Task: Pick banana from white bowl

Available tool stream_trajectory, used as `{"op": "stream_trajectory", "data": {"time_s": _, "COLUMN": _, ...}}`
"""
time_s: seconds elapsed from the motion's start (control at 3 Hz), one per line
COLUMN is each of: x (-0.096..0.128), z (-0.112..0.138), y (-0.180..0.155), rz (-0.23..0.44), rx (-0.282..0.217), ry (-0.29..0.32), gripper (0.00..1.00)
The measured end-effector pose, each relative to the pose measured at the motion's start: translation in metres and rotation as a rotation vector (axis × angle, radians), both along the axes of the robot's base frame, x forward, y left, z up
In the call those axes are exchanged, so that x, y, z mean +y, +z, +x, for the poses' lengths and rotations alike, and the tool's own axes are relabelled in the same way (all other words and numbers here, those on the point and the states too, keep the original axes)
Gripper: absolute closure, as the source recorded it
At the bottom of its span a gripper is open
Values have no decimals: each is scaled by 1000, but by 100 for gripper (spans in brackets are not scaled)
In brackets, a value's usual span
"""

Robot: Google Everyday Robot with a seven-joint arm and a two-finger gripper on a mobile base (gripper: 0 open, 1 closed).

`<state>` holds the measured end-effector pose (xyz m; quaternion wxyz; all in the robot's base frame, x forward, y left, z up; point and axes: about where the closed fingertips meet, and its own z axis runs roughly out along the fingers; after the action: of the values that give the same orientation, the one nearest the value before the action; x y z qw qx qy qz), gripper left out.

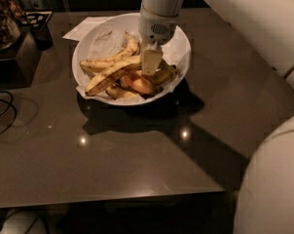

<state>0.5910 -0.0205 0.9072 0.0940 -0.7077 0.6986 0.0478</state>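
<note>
The white bowl point(181, 43) stands at the back middle of the dark table, lined with white paper. Several bananas lie in it. The banana point(110, 76), long, yellow and speckled, lies diagonally across the bowl's middle. A shorter curved banana point(108, 61) lies just behind it, and a stubby one point(164, 75) lies at the right. My gripper point(151, 62) hangs down from the white arm into the bowl, at the right end of the long banana. It hides what lies directly under it.
A sheet of paper point(83, 28) lies behind the bowl at the left. A dark box point(32, 28) and clutter stand at the far left, with a black cable point(3, 113) below them. The table's front edge point(113, 196) is near. My white arm point(264, 43) fills the right side.
</note>
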Motion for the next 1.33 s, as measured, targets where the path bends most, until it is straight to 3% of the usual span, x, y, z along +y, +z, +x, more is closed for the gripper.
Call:
{"op": "stream_trajectory", "data": {"time_s": 0.67, "x": -12, "z": -39, "y": 23, "rz": 104, "rx": -68, "ry": -33, "gripper": 100}}
{"op": "stream_trajectory", "data": {"time_s": 1.0, "x": -14, "z": -40, "y": 24, "rz": 107, "rx": -70, "ry": -38, "gripper": 100}}
{"op": "stream_trajectory", "data": {"time_s": 1.33, "x": -5, "z": -53, "y": 39, "rz": 71, "rx": -103, "ry": -65, "gripper": 100}}
